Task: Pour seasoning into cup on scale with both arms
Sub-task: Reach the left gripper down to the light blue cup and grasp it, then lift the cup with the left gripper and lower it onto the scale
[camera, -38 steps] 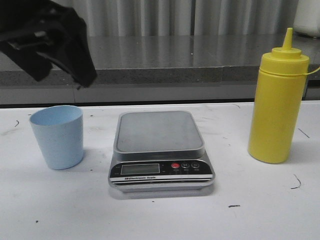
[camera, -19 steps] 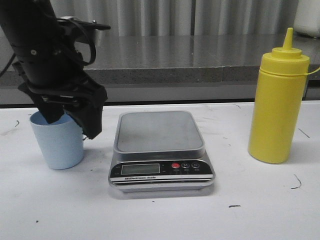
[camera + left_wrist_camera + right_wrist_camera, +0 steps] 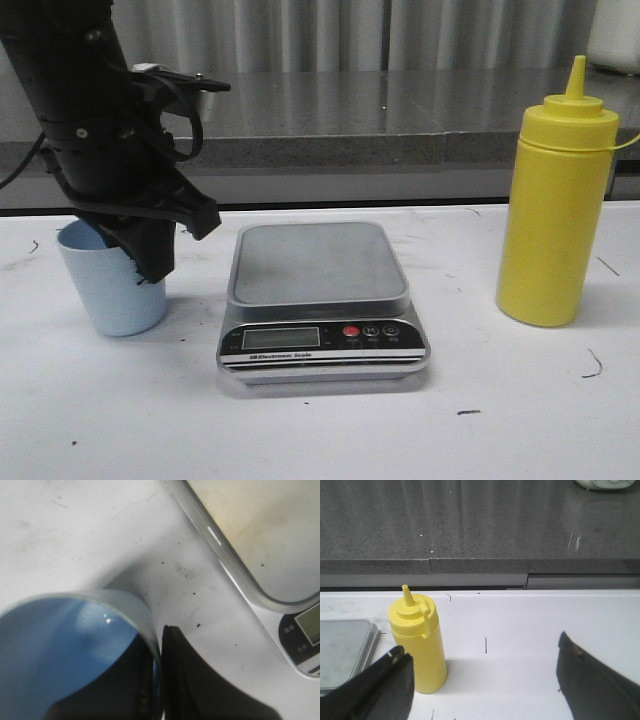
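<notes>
- Front view shows the left gripper [image 3: 140,255] lowered over the blue cup [image 3: 110,290], which stands on the white table [image 3: 320,430] at about nine o'clock from the scale [image 3: 320,300].
- One dark finger sits outside the cup's wall on the scale side; the other is hidden by the arm's bulk from here, so how wide the jaws stand cannot be read in this view.
- Left wrist view adds what the front cannot: a black finger [image 3: 190,680] lies right against the outside of the cup's [image 3: 65,650] rim, and a dark shape fills the lower part of the cup's inside, so the jaws straddle the wall. They are closing on it, nearly shut.
- That same view shows the scale's [image 3: 260,545] steel platform corner and a bit of its display, near the cup but apart from it.
- Yellow bottle [image 3: 555,200] stands upright at three o'clock from the scale, well apart from it, untouched.
- Right wrist view alone shows the right gripper [image 3: 485,680]: its two fingers spread wide, holding nothing, with the bottle [image 3: 417,640] standing ahead near one finger.
</notes>
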Robot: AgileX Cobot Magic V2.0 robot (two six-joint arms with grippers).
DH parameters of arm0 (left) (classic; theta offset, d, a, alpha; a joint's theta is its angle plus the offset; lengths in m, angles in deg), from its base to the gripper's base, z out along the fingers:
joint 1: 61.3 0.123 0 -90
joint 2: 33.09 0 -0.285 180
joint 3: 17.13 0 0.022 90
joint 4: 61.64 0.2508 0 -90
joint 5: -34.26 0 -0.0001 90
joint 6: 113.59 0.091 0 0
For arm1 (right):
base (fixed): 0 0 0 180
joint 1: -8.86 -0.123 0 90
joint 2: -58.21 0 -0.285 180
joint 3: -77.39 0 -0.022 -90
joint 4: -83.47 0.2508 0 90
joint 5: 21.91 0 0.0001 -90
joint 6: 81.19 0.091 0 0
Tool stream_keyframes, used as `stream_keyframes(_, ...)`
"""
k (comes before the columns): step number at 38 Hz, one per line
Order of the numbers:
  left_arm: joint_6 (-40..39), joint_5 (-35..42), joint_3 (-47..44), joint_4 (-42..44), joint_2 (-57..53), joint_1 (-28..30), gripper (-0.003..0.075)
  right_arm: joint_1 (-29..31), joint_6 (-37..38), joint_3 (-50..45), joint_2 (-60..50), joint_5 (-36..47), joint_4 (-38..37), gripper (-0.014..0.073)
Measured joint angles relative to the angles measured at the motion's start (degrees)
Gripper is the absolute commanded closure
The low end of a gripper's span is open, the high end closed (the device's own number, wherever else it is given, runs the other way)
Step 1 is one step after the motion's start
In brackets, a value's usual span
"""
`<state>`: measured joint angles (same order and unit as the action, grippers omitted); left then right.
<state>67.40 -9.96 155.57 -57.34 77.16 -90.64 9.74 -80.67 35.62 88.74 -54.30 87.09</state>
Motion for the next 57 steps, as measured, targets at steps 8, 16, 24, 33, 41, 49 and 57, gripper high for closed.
stream_keyframes(8, 0.0, -9.7, 10.1, 0.0, 0.0, -0.3, 0.074, 0.0, 0.0, 0.0, 0.0, 0.0, 0.0, -0.0008)
stream_keyframes(16, 0.0, -15.1, 22.5, 0.3, 0.9, -3.1, 0.074, 0.0, 0.0, 0.0, 0.0, -0.1, 0.0, -0.0008)
stream_keyframes(24, 0.0, -19.5, 33.7, 0.0, 10.0, -9.5, 0.074, 0.0, 0.0, 0.0, 0.0, -0.1, 0.0, -0.0008)
stream_keyframes(33, 0.0, -19.7, 36.4, -0.4, 15.1, -12.2, 0.0739, 0.0, 0.0, 0.0, 0.0, -0.3, 0.0, -0.0008)
stream_keyframes(41, 0.0, -18.7, 36.5, -2.0, 15.4, -12.2, 0.0642, 0.0, 0.0, 0.0, 0.0, -0.3, 0.0, -0.0008)
stream_keyframes(49, 0.0, -18.7, 36.6, -2.8, 16.4, -12.2, 0.0381, 0.0, 0.0, 0.0, 0.0, -0.3, 0.0, -0.0008)
stream_keyframes(57, 0.0, -19.5, 37.7, -3.0, 16.8, -12.2, 0.0165, 0.0, 0.0, 0.0, 0.0, -0.5, 0.0, -0.0008)
